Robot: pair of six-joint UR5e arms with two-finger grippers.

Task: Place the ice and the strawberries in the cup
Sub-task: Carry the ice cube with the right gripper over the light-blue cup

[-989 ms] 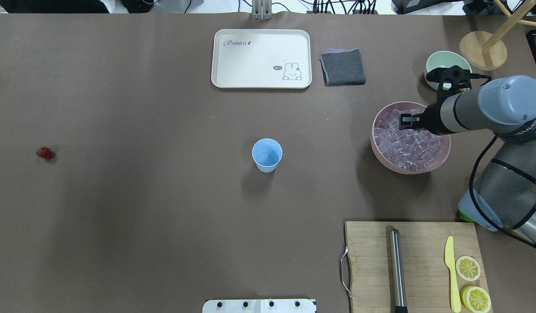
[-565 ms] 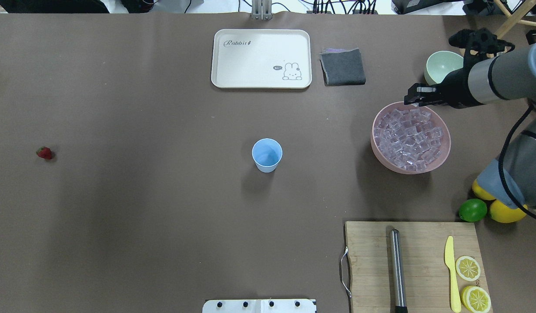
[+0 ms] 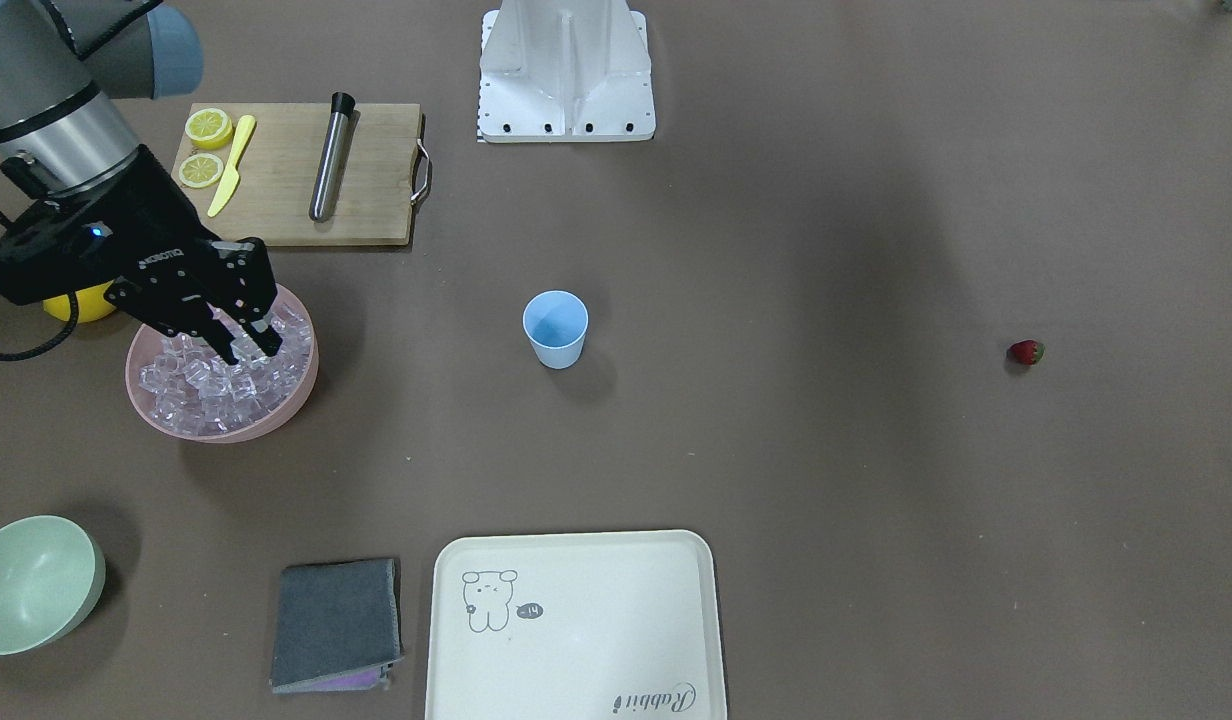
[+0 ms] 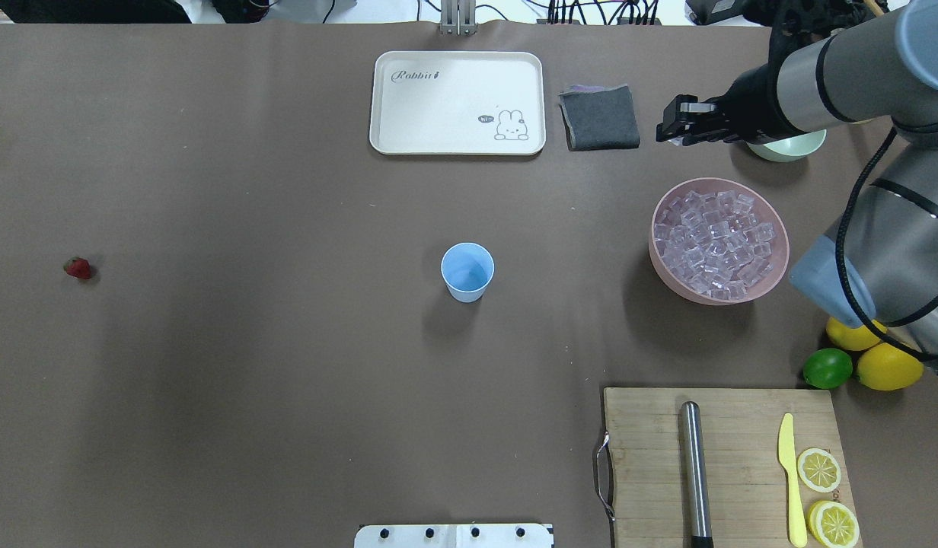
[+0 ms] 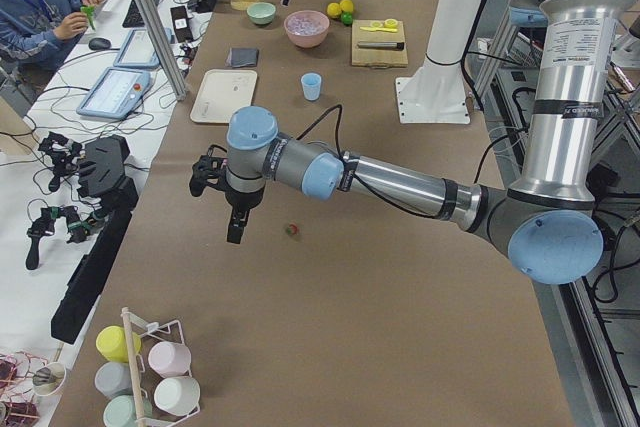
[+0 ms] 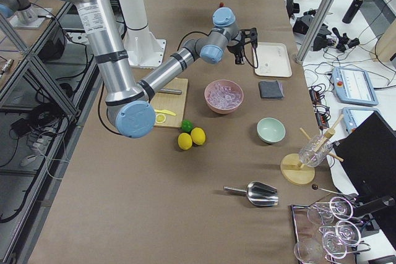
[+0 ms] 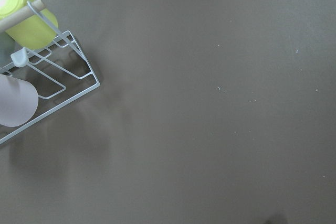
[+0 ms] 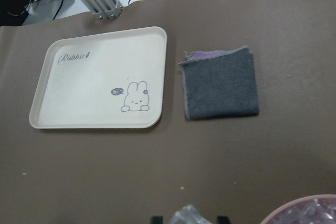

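Table: brown, everything sits on it. Right arm reaches in from the right, held up off the surface. Cutting board is at the near right, tray at far centre. Pink bowl on the right is full of ice. Cup stands upright mid-table, nothing visible inside. Right gripper is raised near the bowl's far side, its fingers clamped on one ice cube. Left gripper hangs above the table near the strawberry without touching it; can't tell the finger state. The strawberry lies far left, well apart from the cup.
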